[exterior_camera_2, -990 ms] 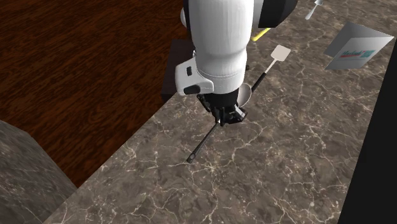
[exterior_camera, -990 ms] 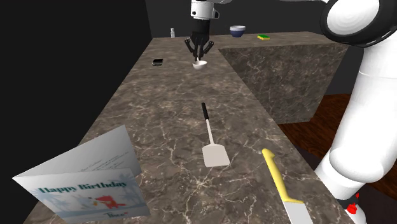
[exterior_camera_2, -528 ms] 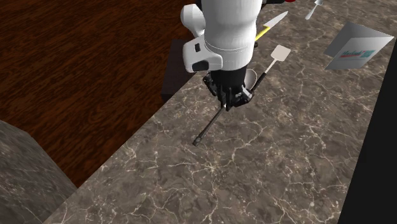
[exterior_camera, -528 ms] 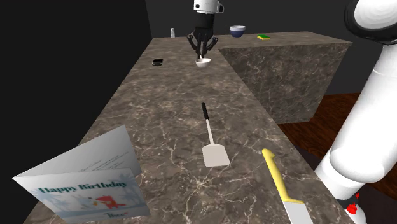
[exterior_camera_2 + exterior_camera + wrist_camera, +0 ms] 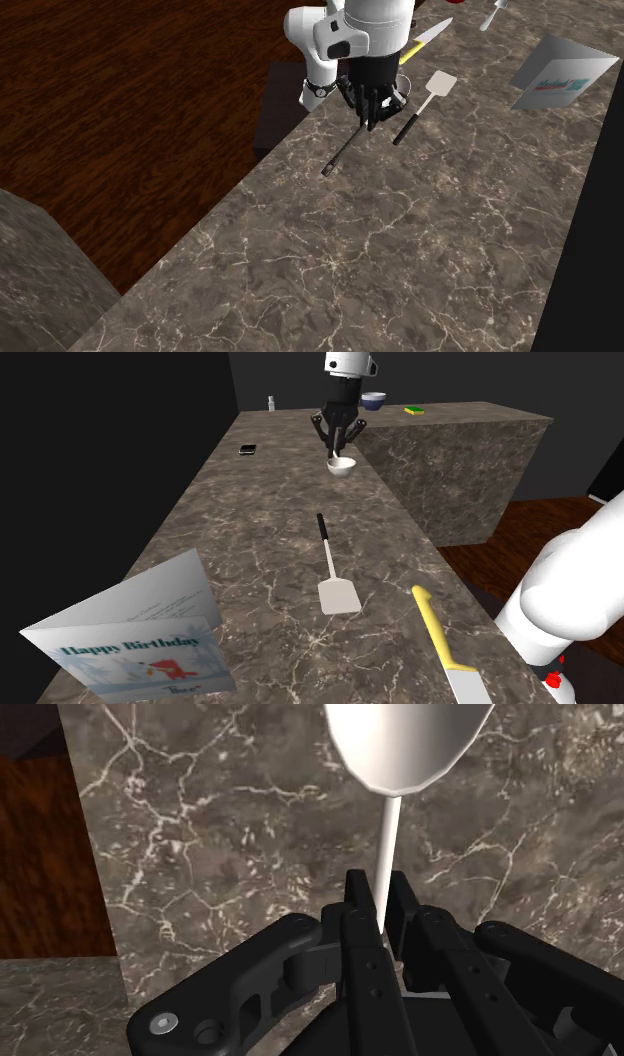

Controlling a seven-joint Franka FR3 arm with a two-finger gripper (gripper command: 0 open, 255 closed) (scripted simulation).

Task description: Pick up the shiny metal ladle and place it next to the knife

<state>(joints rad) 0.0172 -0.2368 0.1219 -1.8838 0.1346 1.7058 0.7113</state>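
Note:
My gripper (image 5: 340, 440) is shut on the ladle, holding it a little above the marble counter (image 5: 250, 542). The ladle's pale bowl (image 5: 342, 465) hangs just below the fingers in the shoulder view. In the wrist view the white bowl (image 5: 410, 744) and thin stem (image 5: 388, 844) run out from between the shut fingers (image 5: 362, 909). In the second exterior view the gripper (image 5: 368, 112) holds the ladle with its dark handle (image 5: 342, 158) sticking out. The knife (image 5: 436, 634) has a yellow handle and lies near the counter's front right edge, far from the ladle.
A spatula (image 5: 335, 577) lies mid-counter between ladle and knife. A birthday card (image 5: 130, 637) stands at the front left. A dark phone (image 5: 247, 449), a small bottle (image 5: 269, 402), a bowl (image 5: 373, 400) and a sponge (image 5: 415, 410) sit at the back. Wooden floor lies past the counter's right edge.
The arm has carried the ladle to the shoulder view's right and nearer the spatula; in the second exterior view it has moved up towards the spatula and knife. The grip stayed shut.

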